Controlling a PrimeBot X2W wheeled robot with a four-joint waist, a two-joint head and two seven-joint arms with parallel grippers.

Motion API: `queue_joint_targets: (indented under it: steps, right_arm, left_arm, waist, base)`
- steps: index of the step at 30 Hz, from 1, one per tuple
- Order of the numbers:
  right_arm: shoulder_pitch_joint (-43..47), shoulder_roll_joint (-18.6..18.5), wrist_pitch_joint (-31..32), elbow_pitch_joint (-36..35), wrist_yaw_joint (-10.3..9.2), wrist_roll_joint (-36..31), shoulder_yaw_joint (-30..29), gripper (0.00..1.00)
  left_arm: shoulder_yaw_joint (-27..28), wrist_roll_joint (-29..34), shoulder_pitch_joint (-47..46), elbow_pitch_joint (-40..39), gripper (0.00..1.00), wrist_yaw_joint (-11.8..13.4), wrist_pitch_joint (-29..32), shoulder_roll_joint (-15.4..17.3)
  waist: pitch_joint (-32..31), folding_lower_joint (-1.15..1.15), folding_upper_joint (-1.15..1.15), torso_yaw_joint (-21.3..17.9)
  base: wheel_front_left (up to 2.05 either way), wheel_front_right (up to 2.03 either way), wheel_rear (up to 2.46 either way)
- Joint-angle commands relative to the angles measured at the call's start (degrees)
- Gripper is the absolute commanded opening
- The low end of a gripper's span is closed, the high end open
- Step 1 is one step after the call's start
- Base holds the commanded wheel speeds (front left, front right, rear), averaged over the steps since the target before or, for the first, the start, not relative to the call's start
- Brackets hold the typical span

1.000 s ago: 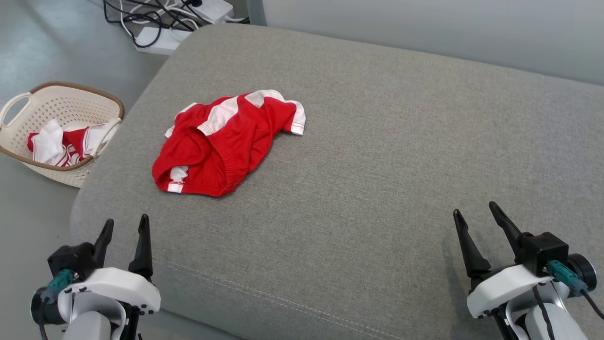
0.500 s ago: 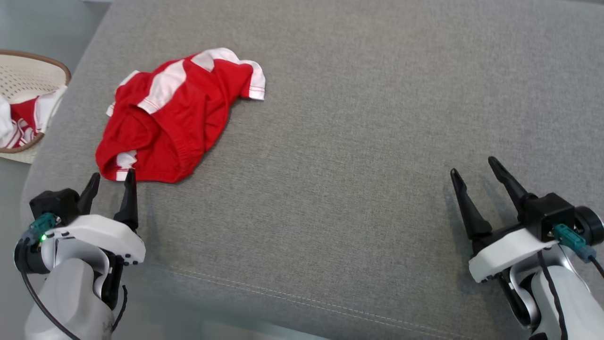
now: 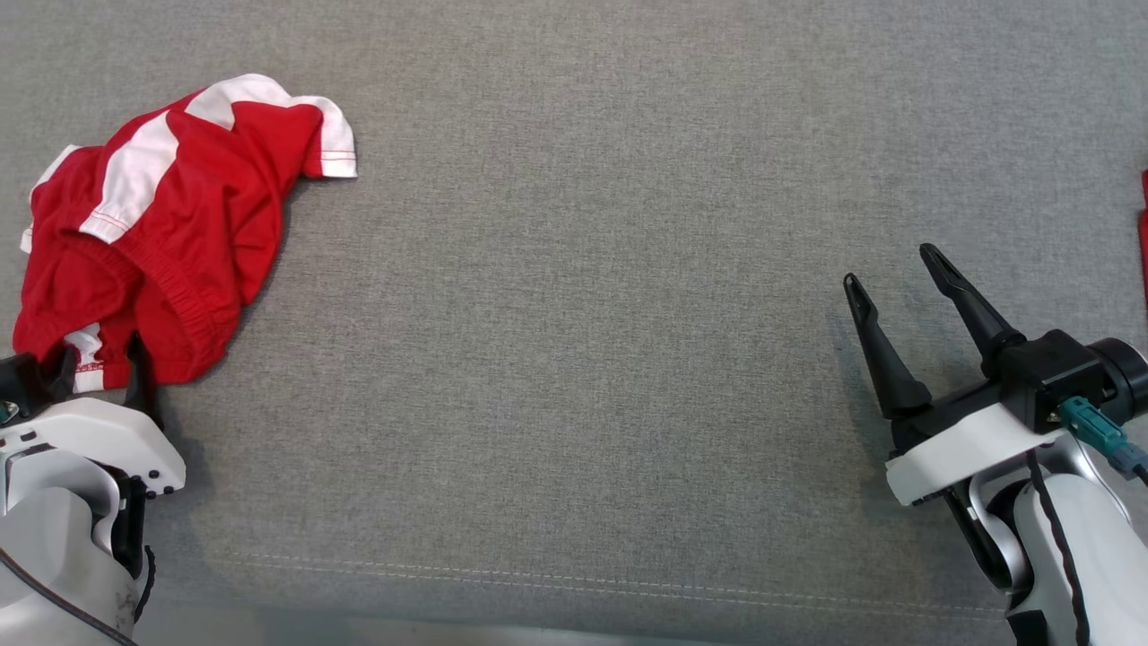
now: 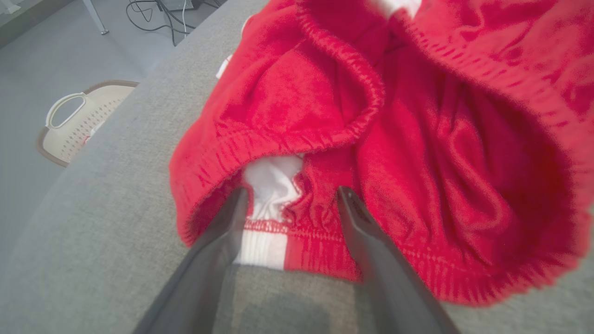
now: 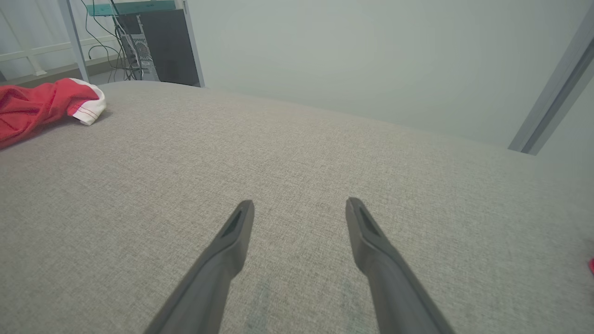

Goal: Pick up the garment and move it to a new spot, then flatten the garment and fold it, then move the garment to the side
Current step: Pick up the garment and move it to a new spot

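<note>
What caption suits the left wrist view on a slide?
Open left gripper at the edge of a crumpled red garment on a grey cushion.

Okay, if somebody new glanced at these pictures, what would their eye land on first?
The crumpled red and white garment, bright against the grey cushion, at the far left of the head view. Next, the left gripper, jaws open, its tips at the garment's near hem on either side of a white patch. The right gripper sits apart at the lower right, jaws open over bare cushion.
</note>
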Motion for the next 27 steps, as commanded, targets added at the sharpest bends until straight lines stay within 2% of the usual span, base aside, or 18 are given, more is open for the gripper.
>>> queue_joint_targets:
  steps: [1,6,7,9,16,21,27]
  right_arm:
    - [-0.4,-0.1,0.3,-2.2,0.08,-0.2,0.9,1.0]
    - [-0.2,0.1,0.4,-2.5,0.08,-0.1,0.7,1.0]
    - [-0.2,0.1,0.4,-2.5,0.08,-0.1,0.5,1.0]
    - [-0.1,0.1,0.3,-2.4,0.08,0.0,0.4,1.0]
    - [0.0,1.3,-0.4,-1.1,0.08,0.5,0.0,1.0]
    - [0.1,2.2,-1.6,0.5,0.08,0.8,-0.2,1.0]
    - [0.2,3.5,-2.9,2.5,0.08,1.4,0.0,1.0]
  left_arm:
    - [1.7,0.7,-1.2,0.5,1.0,1.4,-0.3,3.1]
    - [1.9,0.6,-2.1,3.2,1.0,2.2,-0.3,3.5]
    - [1.9,0.6,-2.3,3.4,0.49,2.3,-0.3,3.6]
    - [2.2,0.4,-2.7,3.3,0.0,2.4,-0.3,3.5]
    - [3.4,-0.1,-1.8,-0.9,0.0,1.3,-0.3,2.8]
    - [3.8,1.7,0.2,-11.0,0.0,0.6,-0.3,1.2]
    - [1.3,5.7,2.6,-23.0,0.0,-0.8,-0.3,-2.8]
  waist:
    - [0.4,0.0,0.0,-1.0]
    - [0.6,0.0,0.0,-1.9]
    - [0.6,0.0,0.0,-2.1]
    - [0.6,0.0,0.0,-2.4]
    - [-1.1,0.0,0.0,-2.5]
    - [-3.0,0.0,0.0,-2.2]
    - [-5.5,0.0,0.0,-2.8]
  base:
    - [0.0,0.0,0.0]
    - [0.0,0.0,0.0]
    - [0.0,0.0,0.0]
    - [0.0,0.0,0.0]
    - [0.0,0.0,0.0]
    - [0.0,0.0,0.0]
    - [0.0,0.0,0.0]
